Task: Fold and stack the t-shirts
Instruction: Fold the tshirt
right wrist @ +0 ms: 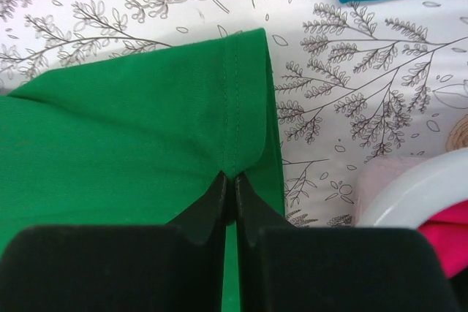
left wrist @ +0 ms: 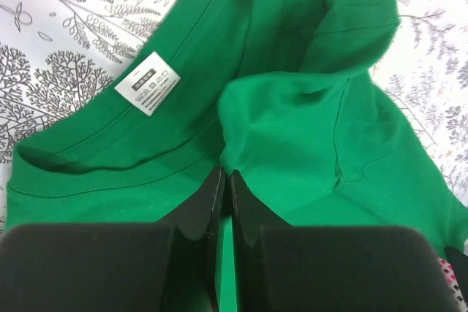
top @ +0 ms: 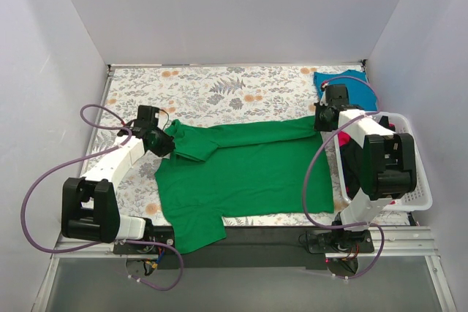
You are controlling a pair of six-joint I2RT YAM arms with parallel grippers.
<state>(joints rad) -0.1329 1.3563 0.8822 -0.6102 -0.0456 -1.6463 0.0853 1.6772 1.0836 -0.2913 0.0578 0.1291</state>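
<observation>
Green shirt (top: pixel 241 173) lay spread on the counter (top: pixel 219 89) between the arms, collar left, hem right. Its far long edge looked doubled inward.

Left fingers (left wrist: pixel 221 184) were pressed together, pinching a fold of green cloth by the collar, near the label (left wrist: pixel 147 82). Right fingers (right wrist: pixel 228 186) were likewise closed on the stitched hem at the far right corner. My reading was that the two pinches kept that edge taut so the fold would land straight.

Teal shirt (top: pixel 344 82) sat folded in the far right corner, well apart — probably the base of the stack. Basket (top: pixel 418 196) on the right held a pink shirt (right wrist: pixel 447 233) — unfolded stock, I judged.
</observation>
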